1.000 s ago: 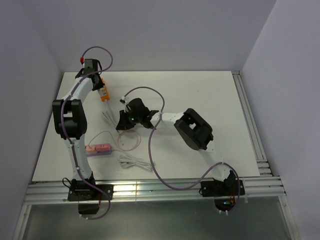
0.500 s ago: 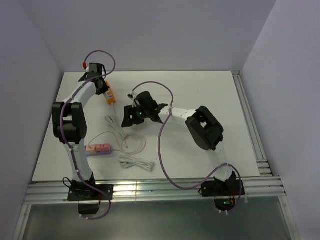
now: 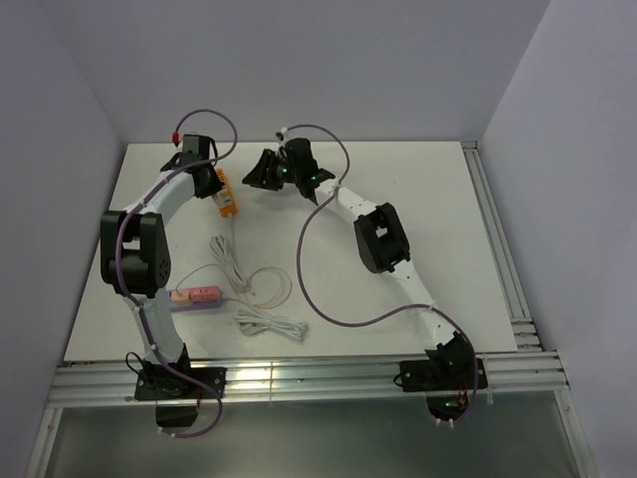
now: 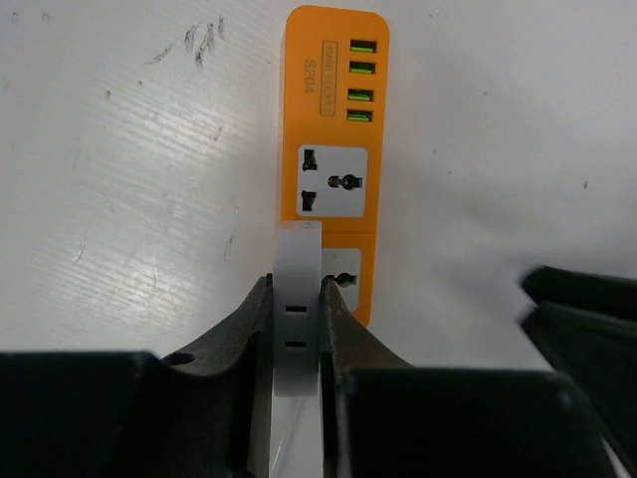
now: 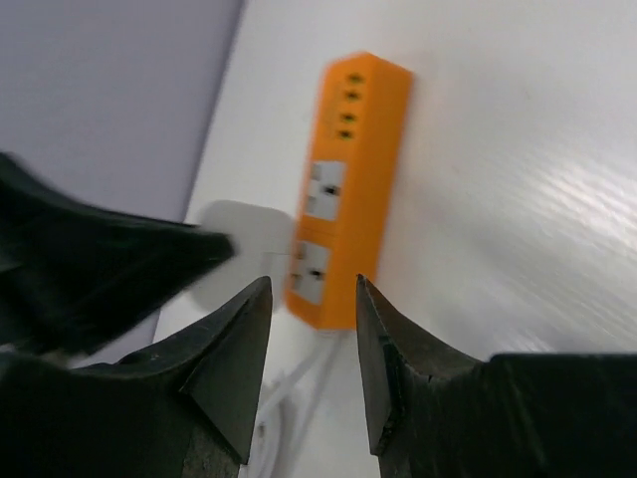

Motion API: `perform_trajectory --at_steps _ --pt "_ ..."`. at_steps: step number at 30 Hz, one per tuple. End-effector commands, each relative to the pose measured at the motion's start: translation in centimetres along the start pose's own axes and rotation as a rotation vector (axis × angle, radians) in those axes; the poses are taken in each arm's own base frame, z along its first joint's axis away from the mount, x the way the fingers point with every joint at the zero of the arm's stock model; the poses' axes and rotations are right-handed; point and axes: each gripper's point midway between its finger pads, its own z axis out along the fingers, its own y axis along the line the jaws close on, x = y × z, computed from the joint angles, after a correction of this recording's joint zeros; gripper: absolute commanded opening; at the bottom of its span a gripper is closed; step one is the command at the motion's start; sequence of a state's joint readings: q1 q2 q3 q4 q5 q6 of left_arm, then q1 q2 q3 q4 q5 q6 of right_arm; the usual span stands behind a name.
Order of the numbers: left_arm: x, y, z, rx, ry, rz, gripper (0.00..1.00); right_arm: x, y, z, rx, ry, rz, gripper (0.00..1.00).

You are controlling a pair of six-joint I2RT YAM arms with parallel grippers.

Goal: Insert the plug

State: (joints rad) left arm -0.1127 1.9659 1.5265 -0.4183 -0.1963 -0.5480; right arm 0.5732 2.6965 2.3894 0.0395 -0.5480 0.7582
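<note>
From left wrist, left hand clamps white plug by orange power strip's near socket, top view too small to tell, right hand partly open.

Not much to read here. The only print is on the orange plastic power strip, which sits near the far left corner of the white desk. Next to its row of four green USB ports there's small dark lettering turned sideways that looks like "S204". A tiny boxed line beside it is too small to make out. In the right wrist view it's all blur.
</note>
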Motion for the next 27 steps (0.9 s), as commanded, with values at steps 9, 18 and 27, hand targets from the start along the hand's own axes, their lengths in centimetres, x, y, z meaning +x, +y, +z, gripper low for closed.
perform_trajectory --at_steps 9,18,27 --pt "8.0 2.3 -2.1 -0.027 0.246 0.026 0.00 5.7 3.6 2.5 -0.097 0.072 0.042 0.50" --pt "8.7 1.7 -2.8 -0.024 0.244 0.057 0.00 6.5 2.5 3.1 -0.057 0.088 0.051 0.49" --pt "9.9 0.8 -3.7 -0.008 0.252 0.100 0.00 7.1 1.6 3.3 -0.010 0.105 0.067 0.46"
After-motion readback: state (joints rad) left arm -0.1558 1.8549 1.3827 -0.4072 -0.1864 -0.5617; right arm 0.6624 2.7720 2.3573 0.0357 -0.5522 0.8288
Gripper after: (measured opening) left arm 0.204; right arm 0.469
